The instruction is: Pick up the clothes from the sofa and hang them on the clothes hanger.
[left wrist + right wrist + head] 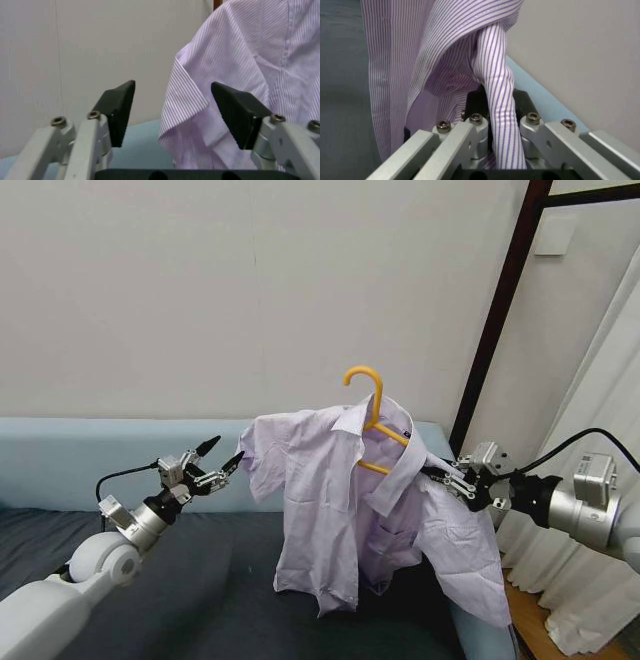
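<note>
While right gripper pinches shirt, left gripper spread nearby, hanger above sofa.

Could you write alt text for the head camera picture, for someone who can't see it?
A lilac striped shirt hangs on a yellow hanger above a blue sofa, its shoulder pinched by the right gripper. The left gripper hovers open beside the shirt's other sleeve.

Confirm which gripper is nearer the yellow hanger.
Right. The right gripper clamps the shirt close beside the hanger; the left gripper hangs open, apart, beyond the shirt's far sleeve.
</note>
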`<state>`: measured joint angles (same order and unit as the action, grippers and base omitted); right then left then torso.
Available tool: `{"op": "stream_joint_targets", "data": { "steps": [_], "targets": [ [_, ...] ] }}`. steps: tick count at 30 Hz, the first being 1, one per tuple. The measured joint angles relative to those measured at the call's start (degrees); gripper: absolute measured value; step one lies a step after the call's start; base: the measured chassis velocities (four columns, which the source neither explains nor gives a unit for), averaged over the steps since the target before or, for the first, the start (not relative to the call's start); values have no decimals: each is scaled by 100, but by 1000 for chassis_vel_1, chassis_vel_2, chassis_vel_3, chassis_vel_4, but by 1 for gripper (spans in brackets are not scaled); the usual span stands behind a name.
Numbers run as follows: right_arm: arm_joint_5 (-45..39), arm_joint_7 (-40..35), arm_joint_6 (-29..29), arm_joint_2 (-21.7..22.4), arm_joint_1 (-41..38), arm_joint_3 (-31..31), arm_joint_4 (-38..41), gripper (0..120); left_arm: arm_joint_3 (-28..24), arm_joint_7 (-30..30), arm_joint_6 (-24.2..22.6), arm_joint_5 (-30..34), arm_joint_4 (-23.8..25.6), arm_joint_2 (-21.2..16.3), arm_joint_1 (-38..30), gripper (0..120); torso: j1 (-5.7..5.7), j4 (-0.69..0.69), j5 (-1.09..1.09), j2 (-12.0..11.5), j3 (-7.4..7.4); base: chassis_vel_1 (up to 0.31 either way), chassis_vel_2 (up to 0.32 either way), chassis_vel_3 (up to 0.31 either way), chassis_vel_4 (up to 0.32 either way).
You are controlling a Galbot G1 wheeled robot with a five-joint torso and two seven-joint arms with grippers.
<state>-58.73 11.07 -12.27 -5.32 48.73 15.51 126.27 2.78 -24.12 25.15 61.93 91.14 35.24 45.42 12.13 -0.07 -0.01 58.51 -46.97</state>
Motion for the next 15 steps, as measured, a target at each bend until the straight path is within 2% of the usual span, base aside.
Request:
{"op": "stream_joint_targets", "data": {
  "steps": [1,2,5,7,9,10,12,15],
  "targets": [
    [-5,4,-11,-15,2,-1,6,5,-11,-13,0,-43,-28,85,15,51,0,0,0,0,0,0,0,0,0],
    [-5,4,-11,-15,2,-1,6,5,-11,-13,0,-43,-28,85,15,51,0,0,0,0,0,0,0,0,0],
    [-3,13,-13,-14,11,-10,95,5,-49,2,-21,-155,-38,162,1,36,0,0,0,0,0,0,0,0,0],
    [-4,13,-13,-14,11,-10,107,5,-55,5,-23,-165,-40,169,-3,34,0,0,0,0,0,0,0,0,0],
    [-22,11,-15,-14,10,-9,166,5,-87,60,-54,-212,-60,215,-40,27,0,0,0,0,0,0,0,0,0],
    [-39,13,-16,-2,8,-9,239,5,-109,112,-77,-256,-99,271,-73,16,0,0,0,0,0,0,0,0,0],
    [-44,16,-17,7,7,-8,284,5,-110,159,-84,-295,-123,312,-85,14,0,0,-1,0,0,0,0,0,0],
    [-58,6,-17,16,5,-6,362,5,-88,272,-81,-343,-118,355,-55,0,0,0,-1,0,0,0,0,0,0]
  ]
}}
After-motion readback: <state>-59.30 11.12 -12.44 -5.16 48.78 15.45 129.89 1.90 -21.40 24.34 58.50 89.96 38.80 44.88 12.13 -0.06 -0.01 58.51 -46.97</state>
